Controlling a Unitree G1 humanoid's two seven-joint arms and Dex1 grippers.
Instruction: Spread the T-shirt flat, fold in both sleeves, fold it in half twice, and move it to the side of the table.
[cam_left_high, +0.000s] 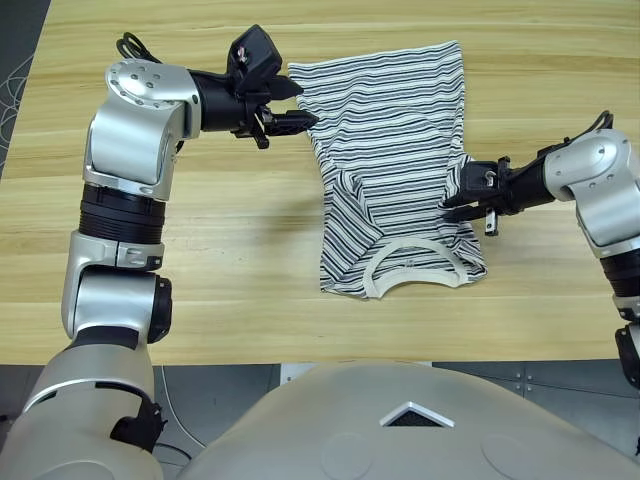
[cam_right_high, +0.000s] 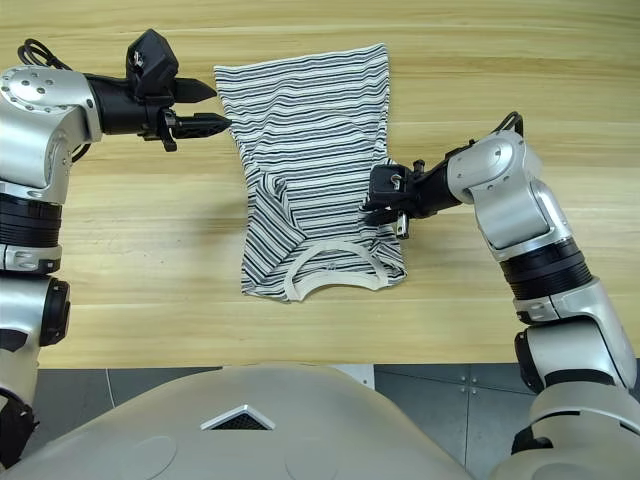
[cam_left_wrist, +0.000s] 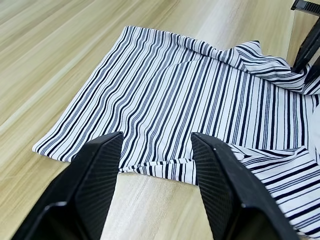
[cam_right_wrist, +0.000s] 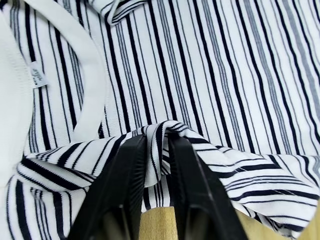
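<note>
A black-and-white striped T-shirt (cam_left_high: 385, 150) lies on the wooden table (cam_left_high: 230, 230), white collar (cam_left_high: 415, 268) toward me, hem at the far side. Both sleeves are folded in over the body. My left gripper (cam_left_high: 308, 120) hovers open at the shirt's left edge near the hem, its fingers (cam_left_wrist: 100, 170) just above the cloth edge (cam_left_wrist: 165, 167). My right gripper (cam_right_high: 375, 205) is shut on the T-shirt's right sleeve fold (cam_right_wrist: 160, 135), pinching a bunched ridge of fabric at the shirt's right side near the collar.
Bare wood stretches to the left of the shirt (cam_left_high: 230, 230) and along the near edge (cam_left_high: 300, 340). The table's left edge (cam_left_high: 25, 100) borders a dark floor.
</note>
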